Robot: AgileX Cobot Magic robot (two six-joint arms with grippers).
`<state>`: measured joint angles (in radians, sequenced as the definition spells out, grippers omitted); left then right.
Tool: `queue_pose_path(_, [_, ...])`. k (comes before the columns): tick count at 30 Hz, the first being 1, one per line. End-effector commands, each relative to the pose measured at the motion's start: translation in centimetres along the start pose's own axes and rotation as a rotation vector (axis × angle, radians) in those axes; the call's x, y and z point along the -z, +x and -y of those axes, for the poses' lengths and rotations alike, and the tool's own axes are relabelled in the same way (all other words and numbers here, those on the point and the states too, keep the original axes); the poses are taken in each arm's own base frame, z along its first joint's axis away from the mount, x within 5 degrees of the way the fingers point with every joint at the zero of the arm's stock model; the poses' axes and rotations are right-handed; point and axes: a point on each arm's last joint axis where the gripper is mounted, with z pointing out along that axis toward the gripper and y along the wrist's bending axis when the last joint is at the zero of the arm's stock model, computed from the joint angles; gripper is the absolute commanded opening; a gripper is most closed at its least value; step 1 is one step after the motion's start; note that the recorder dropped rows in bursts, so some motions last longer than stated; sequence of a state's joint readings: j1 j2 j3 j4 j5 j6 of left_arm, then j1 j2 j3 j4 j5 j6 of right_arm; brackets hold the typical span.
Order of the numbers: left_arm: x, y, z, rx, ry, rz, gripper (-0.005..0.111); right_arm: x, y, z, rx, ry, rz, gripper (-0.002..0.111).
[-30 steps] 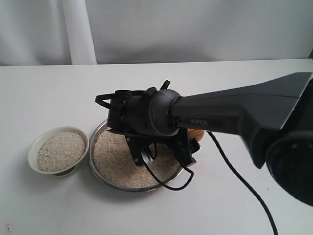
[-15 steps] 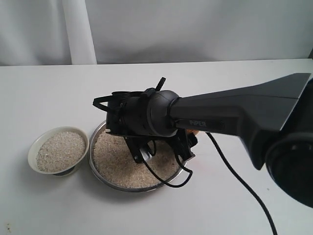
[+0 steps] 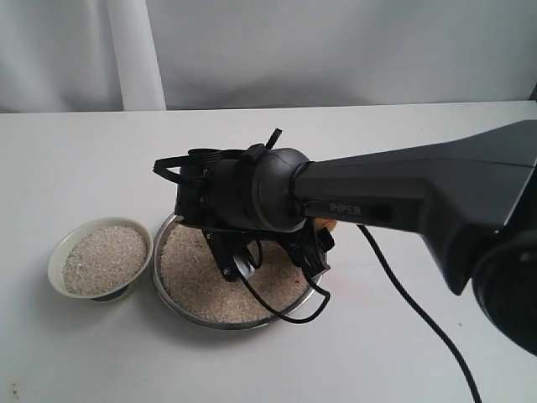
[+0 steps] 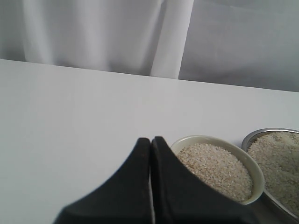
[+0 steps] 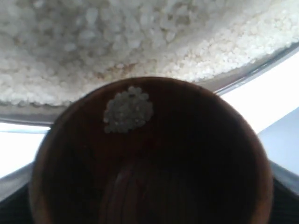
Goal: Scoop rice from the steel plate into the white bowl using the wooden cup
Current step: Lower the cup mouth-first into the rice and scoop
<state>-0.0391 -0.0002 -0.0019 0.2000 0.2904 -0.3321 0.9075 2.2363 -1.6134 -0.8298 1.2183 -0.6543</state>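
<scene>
Holding the wooden cup between widely spread jaws, the right end effector hung over the steel plate. A small clump of rice lay inside the cup, and the main heap filled the plate. The left end effector, fingers pressed together, sat near the white bowl, which was rice-filled and stood just beside the plate on the bench.

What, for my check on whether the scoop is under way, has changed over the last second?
The right gripper, holding the wooden cup, drifted left towards the white bowl and slightly up over the steel plate. Nothing was taken hold of or let go. The bowl, the plate and the rice stayed where they were.
</scene>
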Motion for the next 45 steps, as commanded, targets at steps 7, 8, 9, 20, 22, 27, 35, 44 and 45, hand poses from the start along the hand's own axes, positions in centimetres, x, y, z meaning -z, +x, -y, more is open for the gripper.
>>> queue_pose_path(7, [0.0, 0.0, 0.0, 0.005, 0.003, 0.003, 0.0, 0.7, -0.7, 0.0, 0.055, 0.031, -0.007, 0.0])
queue_pose_path(8, [0.0, 0.0, 0.0, 0.005, 0.003, 0.003, 0.0, 0.7, -0.7, 0.0, 0.055, 0.031, -0.007, 0.0])
queue_pose_path(9, [0.0, 0.0, 0.0, 0.005, 0.003, 0.003, 0.0, 0.7, -0.7, 0.0, 0.055, 0.031, -0.007, 0.0])
queue_pose_path(20, [0.0, 0.0, 0.0, 0.005, 0.003, 0.003, 0.0, -0.9, -2.5, 0.0, 0.142, 0.145, -0.129, 0.0])
queue_pose_path(22, [0.0, 0.0, 0.0, 0.005, 0.003, 0.003, 0.0, -1.6, -3.1, -0.3, 0.145, 0.131, -0.134, 0.0])
queue_pose_path(27, [0.0, 0.0, 0.0, 0.005, 0.003, 0.003, 0.0, -1.6, -4.2, -1.1, 0.144, 0.099, -0.11, 0.0])
queue_pose_path(35, [0.0, 0.0, 0.0, 0.005, 0.003, 0.003, 0.0, -1.2, -5.4, -1.8, 0.104, 0.064, -0.015, 0.0])
queue_pose_path(44, [0.0, 0.0, 0.0, 0.005, 0.003, 0.003, 0.0, -0.9, -6.6, -1.6, -0.031, 0.086, 0.134, 0.0])
queue_pose_path(45, [0.0, 0.0, 0.0, 0.005, 0.003, 0.003, 0.0, -0.9, -6.6, -1.6, -0.04, 0.081, 0.139, 0.0])
